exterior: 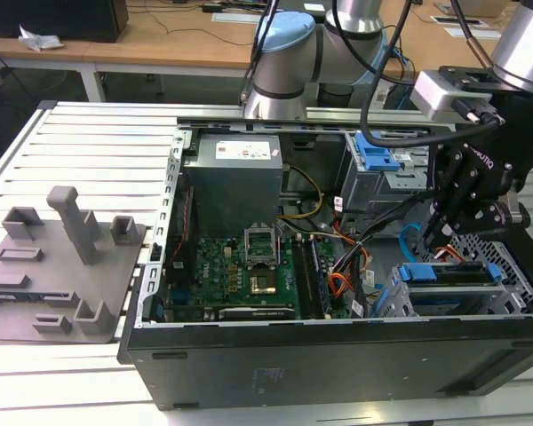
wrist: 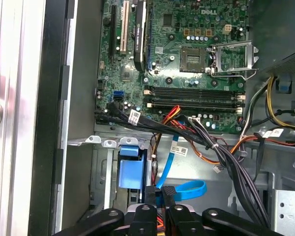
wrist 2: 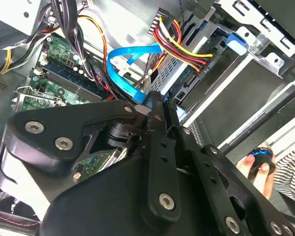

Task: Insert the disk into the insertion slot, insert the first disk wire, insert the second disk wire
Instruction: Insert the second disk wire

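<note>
Grey perforated insertion slot (exterior: 480, 297) at 4 o'clock in the exterior view, holding the disk (exterior: 450, 274). Black gripper (exterior: 437, 238) directly above the disk, pinching the plug end of the light-blue second disk wire (wrist 2: 130, 73).

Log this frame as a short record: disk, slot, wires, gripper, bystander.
disk: seated in the insertion slot, blue carrier showing
multicoloured wire plug: at the disk's end, appears plugged in
second disk wire: light-blue, loops down to the fingertips
gripper: shut on the second disk wire's end, at the disk
person's hand: outside the case, holding a dark object
</note>
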`<action>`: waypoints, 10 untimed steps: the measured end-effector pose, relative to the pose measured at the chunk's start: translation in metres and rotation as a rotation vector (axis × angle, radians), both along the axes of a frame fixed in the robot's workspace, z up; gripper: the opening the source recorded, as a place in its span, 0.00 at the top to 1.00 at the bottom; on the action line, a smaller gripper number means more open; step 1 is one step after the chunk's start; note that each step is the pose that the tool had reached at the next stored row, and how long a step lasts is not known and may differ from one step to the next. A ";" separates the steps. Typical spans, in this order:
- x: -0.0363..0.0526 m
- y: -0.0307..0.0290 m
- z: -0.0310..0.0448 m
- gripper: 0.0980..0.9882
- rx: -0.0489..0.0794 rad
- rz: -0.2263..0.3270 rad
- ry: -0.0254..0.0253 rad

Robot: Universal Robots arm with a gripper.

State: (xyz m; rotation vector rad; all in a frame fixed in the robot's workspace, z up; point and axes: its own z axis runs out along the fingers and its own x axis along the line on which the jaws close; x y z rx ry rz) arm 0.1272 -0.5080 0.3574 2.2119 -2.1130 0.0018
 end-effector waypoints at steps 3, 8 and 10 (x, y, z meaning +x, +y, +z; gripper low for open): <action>0.0000 -0.0002 0.0000 0.93 0.000 0.000 0.0000; 0.0000 -0.0059 0.0000 0.93 -0.001 0.000 0.0000; 0.0000 -0.0118 0.0000 0.93 -0.001 0.000 0.0000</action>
